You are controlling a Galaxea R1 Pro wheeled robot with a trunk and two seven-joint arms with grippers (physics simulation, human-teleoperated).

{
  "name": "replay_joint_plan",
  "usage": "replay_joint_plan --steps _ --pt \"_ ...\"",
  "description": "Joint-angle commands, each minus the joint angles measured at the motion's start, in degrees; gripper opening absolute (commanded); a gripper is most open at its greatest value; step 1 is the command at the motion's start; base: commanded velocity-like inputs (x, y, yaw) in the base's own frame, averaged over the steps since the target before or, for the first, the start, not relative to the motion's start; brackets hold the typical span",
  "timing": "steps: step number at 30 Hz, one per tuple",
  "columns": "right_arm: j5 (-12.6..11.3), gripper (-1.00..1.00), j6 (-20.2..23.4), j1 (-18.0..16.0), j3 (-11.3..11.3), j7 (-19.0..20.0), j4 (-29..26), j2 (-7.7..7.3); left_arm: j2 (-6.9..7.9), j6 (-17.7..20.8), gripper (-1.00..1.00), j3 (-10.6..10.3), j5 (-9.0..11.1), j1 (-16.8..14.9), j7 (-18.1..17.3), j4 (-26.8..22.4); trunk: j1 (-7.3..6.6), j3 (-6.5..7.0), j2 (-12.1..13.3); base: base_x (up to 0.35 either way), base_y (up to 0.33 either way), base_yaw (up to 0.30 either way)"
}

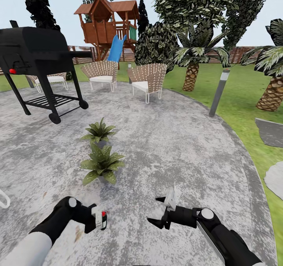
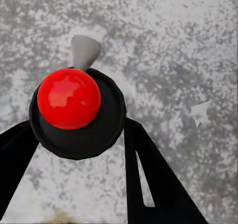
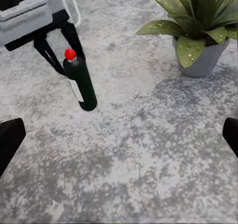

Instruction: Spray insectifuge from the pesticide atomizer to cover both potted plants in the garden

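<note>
Bottle (image 3: 79, 85) of dark green, white-labelled and red-capped, held off the paving (image 1: 177, 148) in the left claw (image 1: 100, 218), whose two black fingers (image 2: 148, 174) are clenched on its upper body just below the cap. It looks rigid, light and smooth, so a hold around the middle seems safest. The right claw (image 1: 157, 211) hangs released, holding nothing, near the right. Two potted plants, the nearer (image 1: 102, 164) and the farther (image 1: 99, 131), stand beyond the claws, apart from the bottle. The left wrist view alone shows the grey nozzle (image 2: 85, 51) beside the red cap (image 2: 69, 99); the right wrist view gives the bottle's full length.
</note>
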Motion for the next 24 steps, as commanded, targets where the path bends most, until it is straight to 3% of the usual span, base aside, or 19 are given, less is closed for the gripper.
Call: replay_joint_plan --steps 1,3,5,7,8,10,11,12,13,15,16,18,20,24 --pt "-0.6 1.00 0.1 0.0 0.1 -0.2 2.0 0.03 0.07 -0.4 -1.00 3.8 0.3 2.2 4.0 -0.1 -0.02 -0.04 0.0 0.000 0.000 0.000" --pt "-0.7 1.00 -0.8 0.0 0.1 -3.1 6.8 0.09 -0.19 -0.5 -1.00 11.5 2.1 5.2 9.4 -0.1 -0.02 -0.04 0.0 0.000 0.000 0.000" --pt "-0.9 1.00 -4.1 0.0 0.2 -8.1 11.0 0.23 -0.30 -0.6 -1.00 18.6 5.6 6.8 12.4 -0.1 -0.02 -0.04 0.0 0.000 0.000 0.000" --pt "-1.2 1.00 -10.3 0.0 0.3 -16.3 17.0 0.58 -0.45 -1.1 -1.00 27.2 13.1 8.4 16.5 -0.1 -0.02 -0.04 0.0 0.000 0.000 0.000" --pt "-1.5 1.00 -13.2 0.0 0.3 -20.3 20.1 0.94 -0.53 -1.7 -1.00 29.4 15.9 9.2 18.2 -0.1 -0.02 -0.04 0.0 0.000 0.000 0.000" --pt "-3.5 1.00 -18.6 0.0 0.2 -26.5 25.4 1.79 -0.73 -6.8 -1.00 33.3 23.9 11.5 24.4 0.2 -0.02 -0.04 0.0 0.000 0.000 0.000" --pt "-5.3 1.00 -22.1 0.0 0.3 -30.2 28.6 2.20 -0.79 -9.4 -1.00 34.0 26.9 12.4 28.1 0.9 -0.02 -0.04 0.0 0.000 0.000 0.000" --pt "-6.6 1.00 -24.6 0.0 0.3 -32.7 30.8 2.55 -0.82 -10.7 -1.00 34.3 28.4 12.9 30.7 1.8 -0.02 -0.04 0.0 0.000 0.000 0.000" --pt "-8.6 1.00 -29.6 0.0 0.3 -37.7 35.2 3.93 -0.91 -12.6 -1.00 34.5 30.0 13.8 35.7 3.5 -0.02 -0.04 0.0 0.000 0.000 0.000" --pt "-9.9 1.00 -37.0 0.0 0.2 -44.4 42.9 6.66 -1.21 -15.3 -1.00 34.7 30.8 14.5 41.5 5.7 -0.02 -0.04 0.0 0.000 0.000 0.000" --pt "-10.1 1.00 -39.5 0.0 0.2 -46.7 45.3 7.32 -1.27 -16.4 -1.00 34.8 30.9 14.6 43.2 6.3 -0.02 -0.04 0.0 0.000 0.000 0.000" --pt "-10.3 1.00 -50.3 0.0 0.2 -54.1 52.2 8.53 -1.29 -19.6 -1.00 35.0 31.1 14.7 48.1 9.8 -0.02 -0.04 0.0 0.000 0.000 0.000" --pt "-10.4 1.00 -61.1 0.0 0.2 -58.8 58.0 9.29 -1.15 -23.3 -1.00 35.1 31.2 14.8 51.5 13.7 -0.02 -0.04 0.0 0.000 0.000 0.000" --pt "-10.3 1.00 -62.7 0.0 0.2 -60.5 60.2 9.64 -1.08 -27.7 -1.00 35.1 31.3 17.0 53.4 16.7 -0.02 -0.04 0.0 0.000 0.000 0.000"
